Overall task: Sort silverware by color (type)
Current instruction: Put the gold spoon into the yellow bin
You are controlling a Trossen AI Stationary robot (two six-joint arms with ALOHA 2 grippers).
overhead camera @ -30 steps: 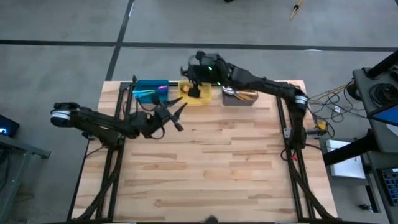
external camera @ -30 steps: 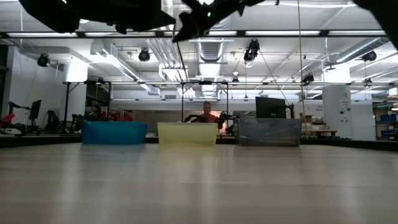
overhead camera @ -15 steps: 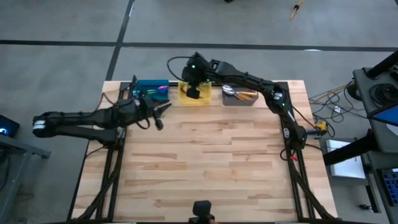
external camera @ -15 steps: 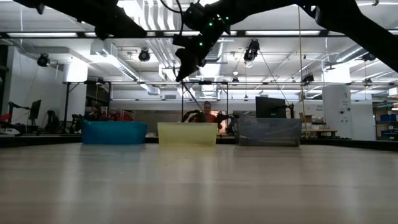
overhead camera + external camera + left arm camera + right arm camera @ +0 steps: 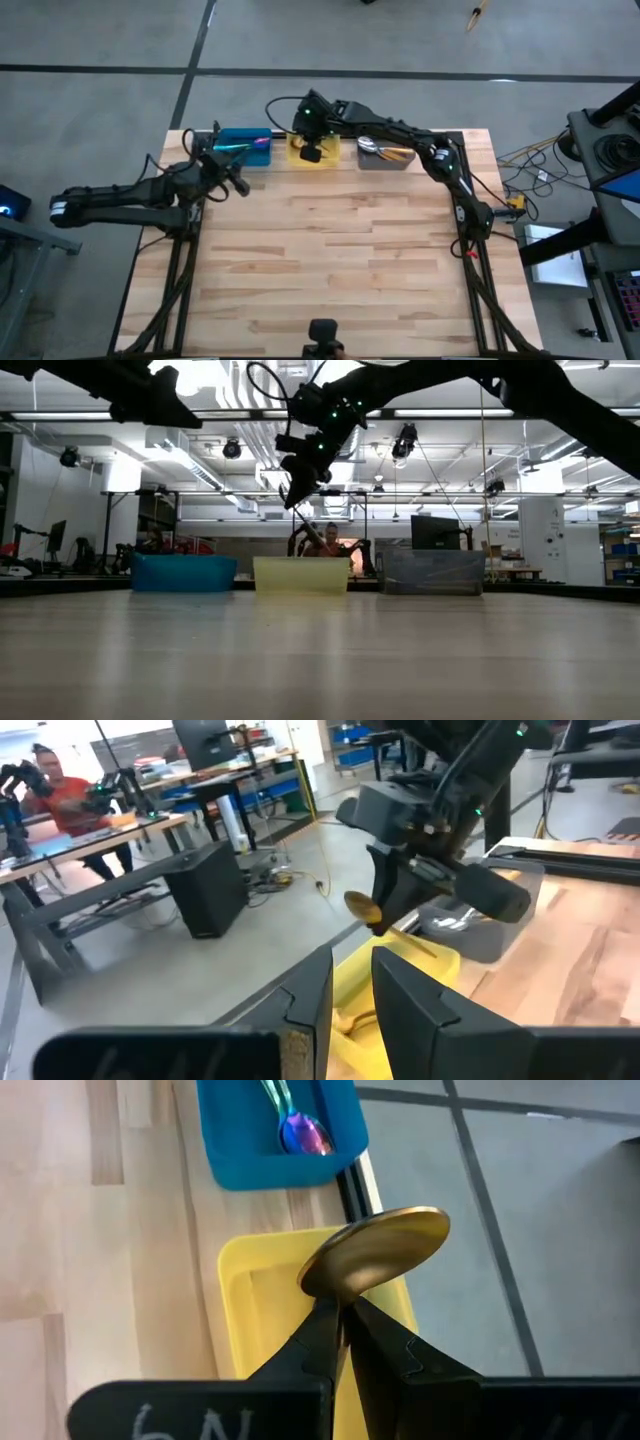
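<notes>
A gold spoon is held clamped in the right end effector above the yellow bin, evidently for release there with its kind, while the left end effector, fingers slightly parted and empty, is parked beside the blue bin.

From my station: three bins line the table's far edge. The left bin holds a spoon; the middle bin sits beneath the right gripper; the right bin holds spoons. The left gripper is just before the left bin.
</notes>
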